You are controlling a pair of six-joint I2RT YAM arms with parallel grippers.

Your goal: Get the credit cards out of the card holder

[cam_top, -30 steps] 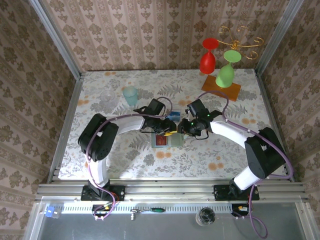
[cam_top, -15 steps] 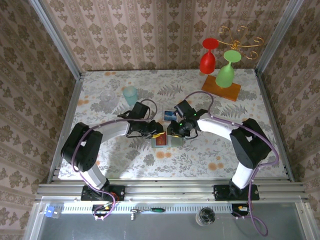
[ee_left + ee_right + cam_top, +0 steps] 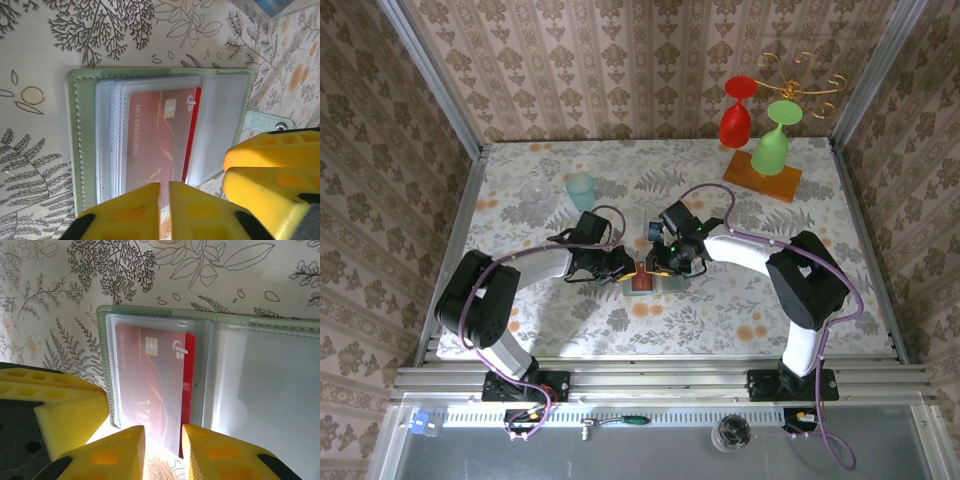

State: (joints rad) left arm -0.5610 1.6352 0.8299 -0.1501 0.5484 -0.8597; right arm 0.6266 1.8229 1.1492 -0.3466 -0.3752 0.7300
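Right, both arms meet over the middle of the floral-patterned table [image 3: 720, 310], and the small flat grey-green card holder [image 3: 82, 150] lies open like a book beneath them, its clear plastic sleeves [image 3: 222, 120] facing up. One red plastic credit card [image 3: 157, 142] sits in a sleeve of one panel, chip and number showing, with one long edge poking bare out of the sleeve toward the fold. The left gripper [image 3: 164, 186] is down at the card's short edge, its yellow fingers [image 3: 125, 215] drawn almost together with only a slit between them; whether that slit pinches card or sleeve, it is impossible to tell. The right gripper [image 3: 163, 430] comes in at the same card just beside it, its jaws a little apart, the red edge and sleeve showing in the gap, with no firm grasp visible. The holder's snap tab [image 3: 265, 122] sticks out past the far panel. Just beyond the holder sits a clear plastic box [image 3: 272, 5] with something blue inside. Further back stand a pale teal tumbler [image 3: 580, 189] and, well apart at the far right corner, a red goblet [image 3: 736, 115] and a green goblet [image 3: 772, 140].
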